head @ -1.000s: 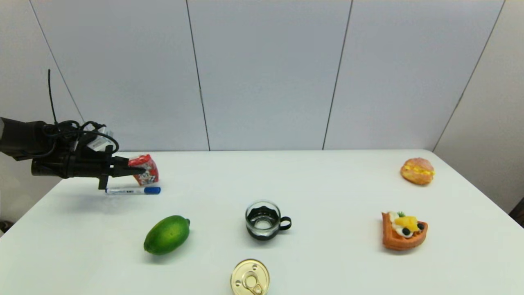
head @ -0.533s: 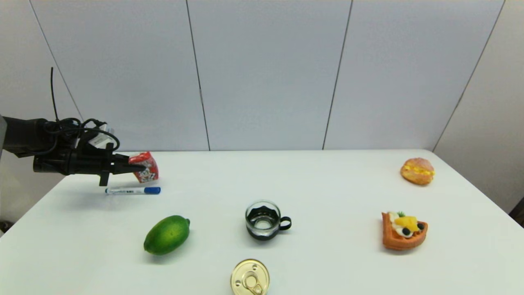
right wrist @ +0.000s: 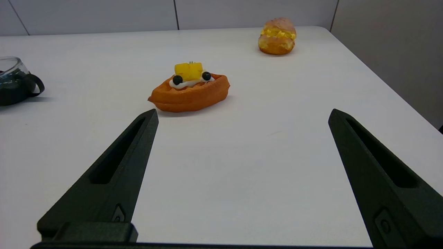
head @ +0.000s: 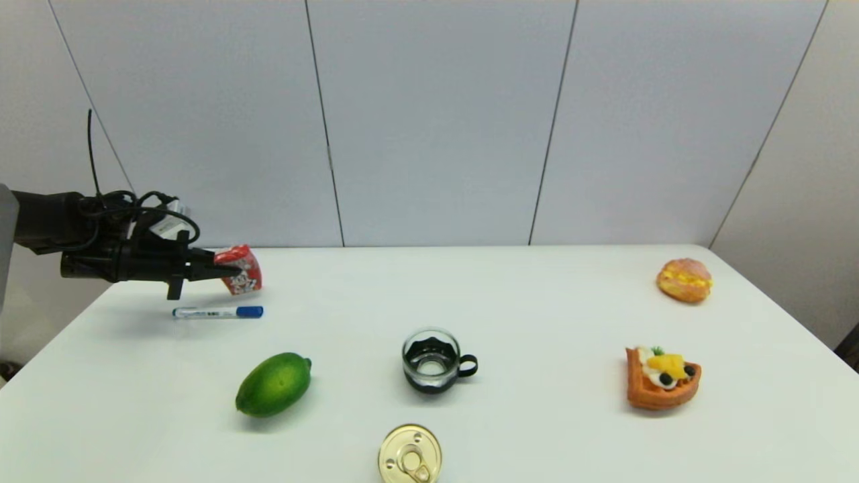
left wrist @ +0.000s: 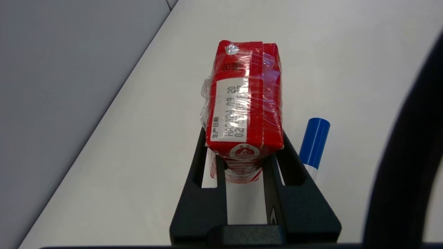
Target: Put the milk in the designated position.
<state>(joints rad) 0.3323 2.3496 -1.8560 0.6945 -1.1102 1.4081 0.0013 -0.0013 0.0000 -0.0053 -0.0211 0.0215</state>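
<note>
Left hand [head: 225,270] pinched milk [head: 240,269], tilted, above far-left counter [head: 537,402] over pen [head: 218,312]. Right hand [right wrist: 242,138] spread, parked. I judged: carry level, hold grip firm, clear pen.

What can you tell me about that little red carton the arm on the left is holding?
The milk is a small red carton wrapped in clear, crinkled film, with a white date label on one face and a white cartoon figure on its front. The left gripper pinches its middle between two black fingers. It is held tilted, clear of the white table, at the far left just behind a blue-capped marker that it does not touch.
</note>
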